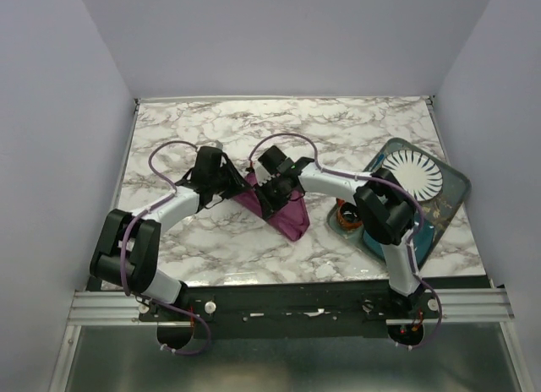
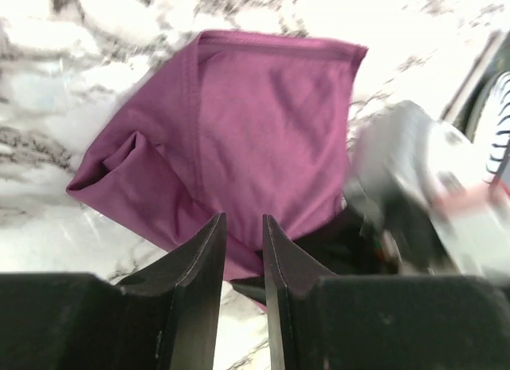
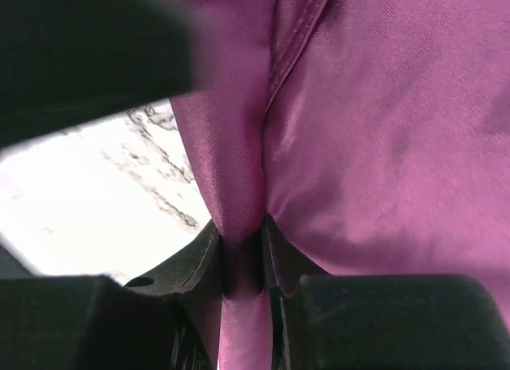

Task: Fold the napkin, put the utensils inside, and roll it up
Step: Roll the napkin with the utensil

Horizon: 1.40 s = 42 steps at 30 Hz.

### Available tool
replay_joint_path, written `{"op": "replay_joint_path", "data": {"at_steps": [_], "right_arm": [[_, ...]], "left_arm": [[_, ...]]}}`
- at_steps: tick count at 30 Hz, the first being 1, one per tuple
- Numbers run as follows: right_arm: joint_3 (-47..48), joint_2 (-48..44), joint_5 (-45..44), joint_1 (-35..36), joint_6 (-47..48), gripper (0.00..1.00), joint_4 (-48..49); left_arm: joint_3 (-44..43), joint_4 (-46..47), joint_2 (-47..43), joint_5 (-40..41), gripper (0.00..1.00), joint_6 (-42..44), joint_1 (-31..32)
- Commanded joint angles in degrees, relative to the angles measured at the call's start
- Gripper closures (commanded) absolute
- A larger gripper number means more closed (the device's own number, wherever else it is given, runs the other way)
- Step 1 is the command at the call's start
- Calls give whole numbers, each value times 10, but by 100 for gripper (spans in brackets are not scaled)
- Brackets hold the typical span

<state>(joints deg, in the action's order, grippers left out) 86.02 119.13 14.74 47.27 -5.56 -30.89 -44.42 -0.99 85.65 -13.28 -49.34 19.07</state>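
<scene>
The plum-purple napkin [image 1: 288, 215] lies folded into a rough triangle on the marble table, between the two arms. In the right wrist view my right gripper [image 3: 239, 225] is shut on a raised fold of the napkin [image 3: 382, 147], and cloth fills the gap between its fingers. At the napkin's left corner my left gripper [image 1: 239, 187] hovers. The left wrist view shows this left gripper [image 2: 243, 218] with its jaws a narrow gap apart and nothing clamped. The napkin [image 2: 263, 131] lies just beyond its tips. The utensils are out of view.
A teal-blue mat [image 1: 448, 208] lies at the right, with a white plate [image 1: 414, 174] on it. A small orange-rimmed dark cup [image 1: 347, 216] stands by its near-left corner. The right arm's wrist [image 2: 422, 186] shows blurred, close to the right of the left fingers.
</scene>
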Motion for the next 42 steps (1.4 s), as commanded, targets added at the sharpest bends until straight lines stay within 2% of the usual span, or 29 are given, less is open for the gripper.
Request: {"op": "replay_joint_path", "data": {"at_steps": [1, 7, 10, 17, 19, 20, 23, 26, 34, 37, 42], "right_arm": [[9, 58, 241, -61, -18, 75, -51], [12, 100, 371, -115, -28, 73, -40], [20, 116, 404, -120, -27, 72, -40], [28, 111, 390, -124, -35, 66, -45], [28, 95, 345, -123, -29, 61, -57], [25, 84, 326, -123, -30, 53, -62], [17, 28, 247, -116, -30, 42, -71], [14, -25, 176, -99, -28, 36, -81], [-44, -98, -113, -4, -17, 30, -37], [-52, -93, -183, 31, -16, 29, -15], [-47, -64, -253, 70, -6, 31, 3]], "left_arm": [[-29, -34, -14, 18, 66, 22, -4], [-15, 7, 27, -32, 68, 5, -1], [-15, 27, 48, -33, 69, 4, 5], [-9, 69, 104, -30, 69, -5, 14], [-4, 64, 117, -18, 70, -7, 13], [-3, 63, 121, -16, 70, -6, 13], [7, 68, 133, -10, 70, -9, 13], [14, 74, 143, -12, 71, -10, 13], [11, 71, 148, -17, 72, -11, 13], [8, 71, 153, -25, 72, -15, 12], [8, 68, 156, -29, 72, -17, 12]]}}
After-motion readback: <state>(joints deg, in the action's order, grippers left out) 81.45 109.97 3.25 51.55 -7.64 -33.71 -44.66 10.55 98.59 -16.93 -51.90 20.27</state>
